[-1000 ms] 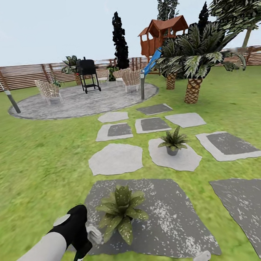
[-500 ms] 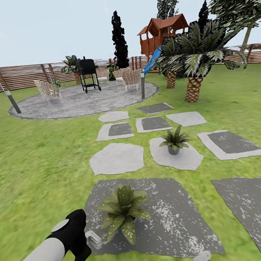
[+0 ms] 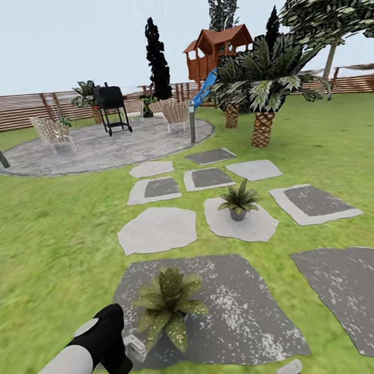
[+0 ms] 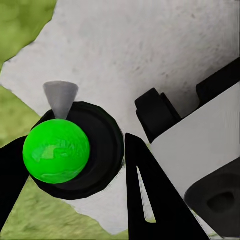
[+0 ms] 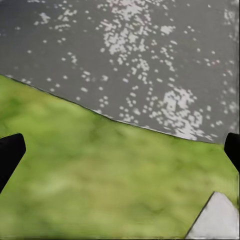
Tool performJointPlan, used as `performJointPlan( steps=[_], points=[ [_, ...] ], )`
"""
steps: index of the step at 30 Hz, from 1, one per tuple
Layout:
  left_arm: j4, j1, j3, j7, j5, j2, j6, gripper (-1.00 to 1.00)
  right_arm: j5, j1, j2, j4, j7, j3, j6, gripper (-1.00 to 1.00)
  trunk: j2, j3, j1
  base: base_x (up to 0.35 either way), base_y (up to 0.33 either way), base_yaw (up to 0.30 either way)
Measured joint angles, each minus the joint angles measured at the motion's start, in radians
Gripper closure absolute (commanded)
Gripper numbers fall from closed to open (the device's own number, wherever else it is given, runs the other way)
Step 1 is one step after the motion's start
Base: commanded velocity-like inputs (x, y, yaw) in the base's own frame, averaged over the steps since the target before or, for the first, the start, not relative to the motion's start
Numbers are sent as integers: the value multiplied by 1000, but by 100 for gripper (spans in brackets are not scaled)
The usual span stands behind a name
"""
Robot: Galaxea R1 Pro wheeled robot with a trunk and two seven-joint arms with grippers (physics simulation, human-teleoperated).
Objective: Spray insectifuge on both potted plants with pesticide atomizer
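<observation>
Pesticide atomizer (image 4: 75,150) sat clamped in the left gripper (image 4: 70,170), its nozzle just beside the nearer potted plant (image 3: 168,308). The right gripper (image 5: 120,150) hung released over grass (image 5: 100,180).

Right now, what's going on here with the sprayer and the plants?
The left gripper is shut on the pesticide atomizer, its head a green ball with a grey cone. The near potted plant sits on a dark stepping stone dotted with white specks; its leaves are speckled too. The far potted plant stands on a pale stone further up the path, with no specks that I can make out. The right gripper hangs open above the lawn at the dark stone's edge.
</observation>
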State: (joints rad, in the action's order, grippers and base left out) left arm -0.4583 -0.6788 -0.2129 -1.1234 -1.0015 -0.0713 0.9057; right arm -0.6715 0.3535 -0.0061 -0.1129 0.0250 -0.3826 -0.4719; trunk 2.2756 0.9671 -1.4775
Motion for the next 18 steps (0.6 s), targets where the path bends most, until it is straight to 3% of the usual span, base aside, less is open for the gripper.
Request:
performJointPlan(
  steps=[5,9,11,18],
  points=[
    [-5,1,11,0,-1,-6,0,100,0,0,0,0,0,0,0,-100,0,0,0,0,0,-137],
    [-10,1,107,52,-1,-27,-2,100,0,0,0,0,0,0,0,-100,0,0,0,0,0,-8],
    [-11,1,137,84,-3,-29,-2,100,0,0,0,0,0,0,0,-100,0,0,0,-7,94,-1],
    [-100,-4,144,88,0,-23,1,100,0,0,0,0,0,0,0,-100,0,0,0,10,284,0]
  ],
)
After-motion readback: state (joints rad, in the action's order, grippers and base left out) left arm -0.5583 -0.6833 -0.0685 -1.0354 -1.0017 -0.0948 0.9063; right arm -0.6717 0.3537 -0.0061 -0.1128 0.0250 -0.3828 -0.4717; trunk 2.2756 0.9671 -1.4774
